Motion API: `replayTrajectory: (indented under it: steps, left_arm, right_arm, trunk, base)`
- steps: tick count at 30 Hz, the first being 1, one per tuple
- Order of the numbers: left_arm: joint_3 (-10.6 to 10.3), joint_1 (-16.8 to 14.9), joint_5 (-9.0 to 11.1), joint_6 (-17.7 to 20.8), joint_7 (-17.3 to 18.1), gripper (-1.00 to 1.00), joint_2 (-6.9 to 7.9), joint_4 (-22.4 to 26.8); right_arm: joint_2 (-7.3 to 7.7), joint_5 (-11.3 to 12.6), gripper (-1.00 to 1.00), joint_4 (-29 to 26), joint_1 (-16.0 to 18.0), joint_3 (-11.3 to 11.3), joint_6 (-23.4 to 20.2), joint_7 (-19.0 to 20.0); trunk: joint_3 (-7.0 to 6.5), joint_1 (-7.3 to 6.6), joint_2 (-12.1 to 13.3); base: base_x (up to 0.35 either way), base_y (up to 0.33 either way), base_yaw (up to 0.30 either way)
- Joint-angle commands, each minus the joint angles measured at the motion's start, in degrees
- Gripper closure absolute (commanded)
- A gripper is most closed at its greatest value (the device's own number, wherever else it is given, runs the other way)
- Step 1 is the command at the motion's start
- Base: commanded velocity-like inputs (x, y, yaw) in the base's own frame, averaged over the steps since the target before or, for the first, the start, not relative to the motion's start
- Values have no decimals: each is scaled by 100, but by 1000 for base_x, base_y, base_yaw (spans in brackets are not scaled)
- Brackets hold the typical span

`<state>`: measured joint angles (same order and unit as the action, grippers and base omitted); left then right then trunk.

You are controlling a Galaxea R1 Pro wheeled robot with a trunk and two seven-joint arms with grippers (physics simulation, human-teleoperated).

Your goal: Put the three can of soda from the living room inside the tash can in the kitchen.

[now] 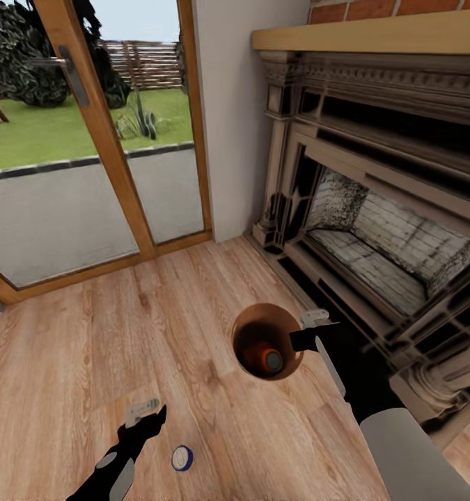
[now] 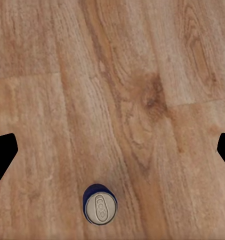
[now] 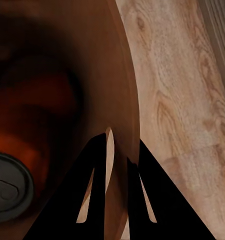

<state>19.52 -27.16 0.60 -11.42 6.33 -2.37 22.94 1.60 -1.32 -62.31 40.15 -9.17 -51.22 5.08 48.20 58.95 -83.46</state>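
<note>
Right claw point(image 1: 306, 330) is clamped on the tash can point(image 1: 246, 327) rim, an orange can point(image 1: 266, 360) inside; left claw point(image 1: 150, 412) is spread above the blue can point(image 1: 182, 458) upright on the floor point(image 1: 193, 299): centre it between the fingers, descend straight, clench mid-body.

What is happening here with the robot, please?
The right gripper is closed on the rim of the copper trash can and holds it beside the fireplace. At least one orange soda can lies inside. The blue can stands upright on the wood floor, and the open left gripper hovers near it without touching.
</note>
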Motion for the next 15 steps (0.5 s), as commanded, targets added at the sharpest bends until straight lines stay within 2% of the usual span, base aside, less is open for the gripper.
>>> replayTrajectory:
  steps: [1, 12, 15]
  left_arm:
    - [0, 0, 1, 0, 0, -100, 0, 0]
    - [-1, 0, -1, 0, 2, -100, 0, 0]
    - [-1, 0, -1, 0, 6, -100, 0, 0]
  right_arm:
    - [-1, 88, 100, -9, 3, 8, -2, 64]
    - [-1, 88, 100, -9, 2, 4, -2, 64]
    - [-1, 88, 100, -9, 2, 3, -2, 63]
  trunk:
    - [27, 22, -42]
    - [327, 264, -483]
    - [354, 264, -483]
  base:
    - [0, 0, 0]
    - [0, 0, 0]
    - [0, 0, 0]
